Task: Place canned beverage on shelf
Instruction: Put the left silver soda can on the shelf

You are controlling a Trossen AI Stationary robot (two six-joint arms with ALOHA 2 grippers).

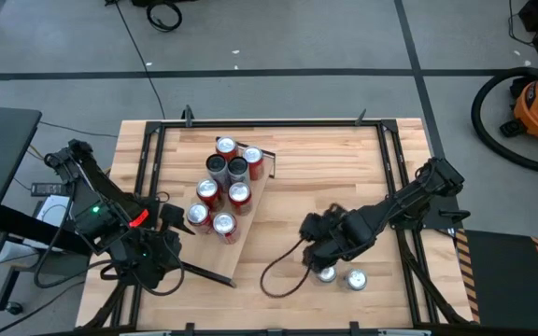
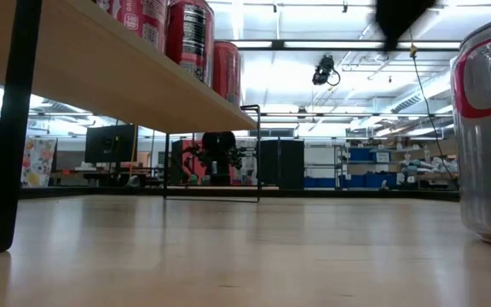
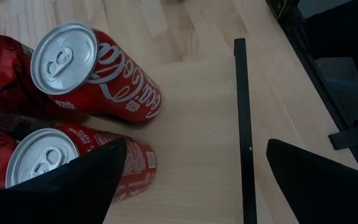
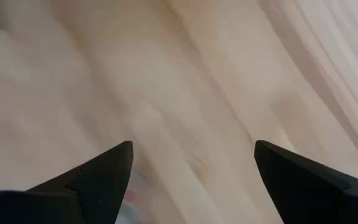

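The right gripper (image 1: 318, 254), jaws wide and empty, hangs over two loose cans (image 1: 341, 276) on the desk (image 1: 344, 168) (left gripper (image 1: 177, 226) gapes beside the stocked shelf (image 1: 250, 207)), so a skewed descent could topple one.

The high view is evenly and brightly lit from above, with only soft, short shadows under the arms. In the low view, strip lights (image 2: 331, 44) across the upper frame glare against the ceiling, leaving the shelf (image 2: 101, 68) underside at upper left dim; the can (image 2: 488, 136) at the right edge looms large and slightly soft. The left wrist view is sharp, with can tops (image 3: 63, 57) gleaming. The right wrist view is smeared with blur across the pale tabletop (image 4: 185, 81).
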